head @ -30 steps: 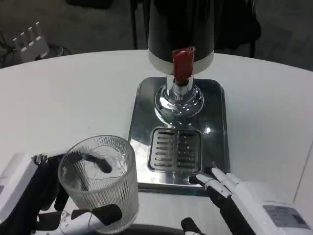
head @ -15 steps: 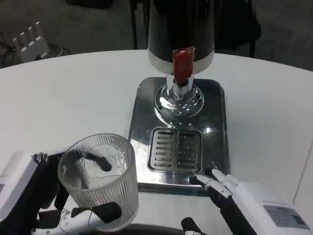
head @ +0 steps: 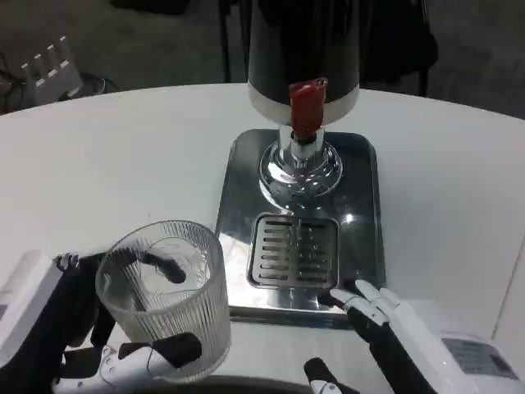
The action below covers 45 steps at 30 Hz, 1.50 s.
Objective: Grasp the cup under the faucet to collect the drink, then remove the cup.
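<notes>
Ribbed clear glass cup (head: pixel 164 300) sits at lower left, gripped by the left hand (head: pixel 74 328), fingers wrapped around its sides. Centre, a dispenser's red faucet (head: pixel 308 105) hangs above a steel drip tray (head: pixel 297 250). Lower right, the right hand (head: pixel 394 332) hovers, fingers spread, holding nothing.
</notes>
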Available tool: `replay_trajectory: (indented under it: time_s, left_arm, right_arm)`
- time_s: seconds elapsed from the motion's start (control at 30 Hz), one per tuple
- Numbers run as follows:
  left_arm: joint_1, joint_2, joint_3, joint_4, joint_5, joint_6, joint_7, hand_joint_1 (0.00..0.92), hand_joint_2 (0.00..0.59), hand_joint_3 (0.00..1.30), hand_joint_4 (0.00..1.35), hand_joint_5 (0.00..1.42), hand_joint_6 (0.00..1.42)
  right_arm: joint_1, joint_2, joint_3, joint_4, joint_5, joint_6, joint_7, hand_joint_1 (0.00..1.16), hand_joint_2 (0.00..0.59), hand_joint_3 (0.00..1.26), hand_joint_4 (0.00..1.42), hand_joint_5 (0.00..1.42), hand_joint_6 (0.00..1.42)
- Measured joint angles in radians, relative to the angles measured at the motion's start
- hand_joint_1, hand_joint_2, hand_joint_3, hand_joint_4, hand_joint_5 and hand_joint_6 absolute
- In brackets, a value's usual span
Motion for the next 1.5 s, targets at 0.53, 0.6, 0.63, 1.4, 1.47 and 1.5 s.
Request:
replay_trajectory:
  time_s: [0.53,0.6,0.63,1.4,1.47,1.5]
  left_arm:
    - [-0.009,0.0,-0.001,0.01,0.0,0.0,0.0,0.392,0.18,1.0,1.08,1.29,1.42]
    - [-0.009,0.0,-0.001,0.01,0.0,0.0,0.0,0.392,0.18,1.0,1.08,1.29,1.42]
    - [-0.009,0.0,-0.001,0.01,0.0,0.0,0.0,0.392,0.18,1.0,1.08,1.29,1.42]
    - [0.011,0.0,0.0,-0.002,0.0,0.0,0.0,0.392,0.18,1.0,1.08,1.29,1.42]
    - [0.013,0.0,0.0,-0.003,0.0,0.0,0.0,0.392,0.18,1.0,1.08,1.29,1.42]
    - [0.013,0.0,0.0,-0.003,0.0,0.0,0.0,0.392,0.18,1.0,1.08,1.29,1.42]
  right_arm:
    - [-0.024,0.0,0.0,0.015,0.001,0.009,0.001,0.32,0.463,0.17,0.06,0.06,0.11]
    - [-0.024,0.0,0.0,0.015,0.001,0.009,0.001,0.32,0.463,0.17,0.06,0.06,0.11]
    - [-0.024,0.0,0.0,0.015,0.001,0.009,0.001,0.32,0.463,0.17,0.06,0.06,0.11]
    - [-0.02,0.0,-0.001,0.013,0.003,0.009,0.001,0.32,0.463,0.17,0.06,0.07,0.11]
    - [-0.02,0.0,-0.001,0.013,0.003,0.009,0.006,0.32,0.463,0.17,0.06,0.07,0.11]
    - [-0.02,0.0,-0.001,0.013,0.003,0.009,0.007,0.32,0.463,0.17,0.06,0.07,0.11]
